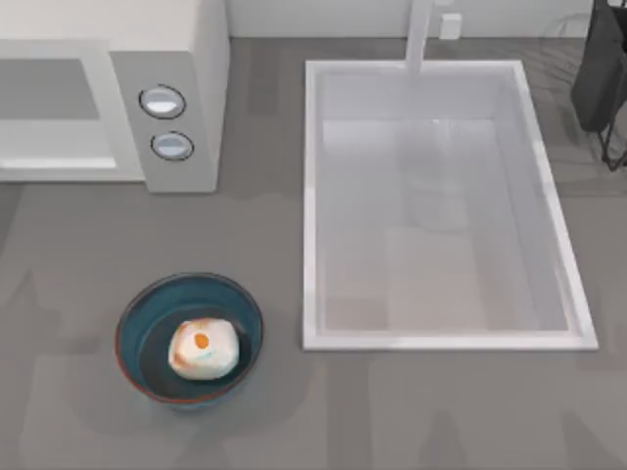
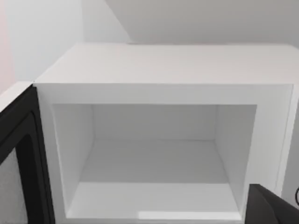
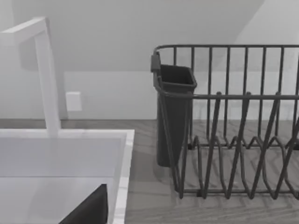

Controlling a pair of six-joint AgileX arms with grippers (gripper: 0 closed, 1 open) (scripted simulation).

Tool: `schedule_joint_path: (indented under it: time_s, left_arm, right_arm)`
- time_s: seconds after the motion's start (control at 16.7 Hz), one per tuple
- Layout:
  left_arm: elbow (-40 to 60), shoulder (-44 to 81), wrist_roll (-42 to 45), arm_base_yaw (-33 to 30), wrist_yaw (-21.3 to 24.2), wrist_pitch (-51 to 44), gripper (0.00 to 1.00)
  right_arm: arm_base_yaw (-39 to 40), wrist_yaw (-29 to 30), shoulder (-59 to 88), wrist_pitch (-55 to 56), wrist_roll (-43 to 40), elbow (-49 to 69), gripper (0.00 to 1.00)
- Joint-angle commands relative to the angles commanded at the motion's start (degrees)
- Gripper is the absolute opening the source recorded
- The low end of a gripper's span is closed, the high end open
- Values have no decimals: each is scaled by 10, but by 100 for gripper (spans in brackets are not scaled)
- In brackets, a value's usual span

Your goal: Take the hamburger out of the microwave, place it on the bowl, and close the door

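Note:
The hamburger [image 1: 203, 349], a cream lump with an orange spot, lies inside the blue bowl [image 1: 134, 318] on the counter at the front left. The white microwave [image 1: 201, 44] stands at the back left. In the left wrist view the microwave [image 2: 163, 65] faces me with its cavity bare, and the door [image 2: 18, 158] stands swung open beside it, dark inner face showing. A dark piece of my left gripper [image 2: 275, 207] sits at that picture's corner, in front of the microwave. A dark piece of my right gripper [image 3: 91, 210] shows in front of the sink's right side in the right wrist view.
A white sink [image 1: 312, 196] with a tall faucet [image 1: 421, 34] takes up the middle and right of the counter. A dark wire dish rack [image 1: 602, 78] with a cutlery cup [image 3: 173, 112] stands at the back right. Two dials [image 1: 163, 101] sit on the microwave's panel.

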Motion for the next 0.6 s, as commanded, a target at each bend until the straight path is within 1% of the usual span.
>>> schedule_joint_path:
  time_s: [0.12, 0.3, 0.42, 0.6]
  left_arm:
    - [7, 7, 5, 5, 2, -4, 0]
    - [60, 62, 45, 38, 20, -37, 0]
    - [119, 128, 88, 74, 38, -72, 0]
    - [231, 270, 170, 140, 70, -138, 0]
  right_arm:
    - [0, 0, 0, 0, 0, 0, 100]
    - [0, 0, 0, 0, 0, 0, 100]
    - [0, 0, 0, 0, 0, 0, 100]
    - [0, 0, 0, 0, 0, 0, 100]
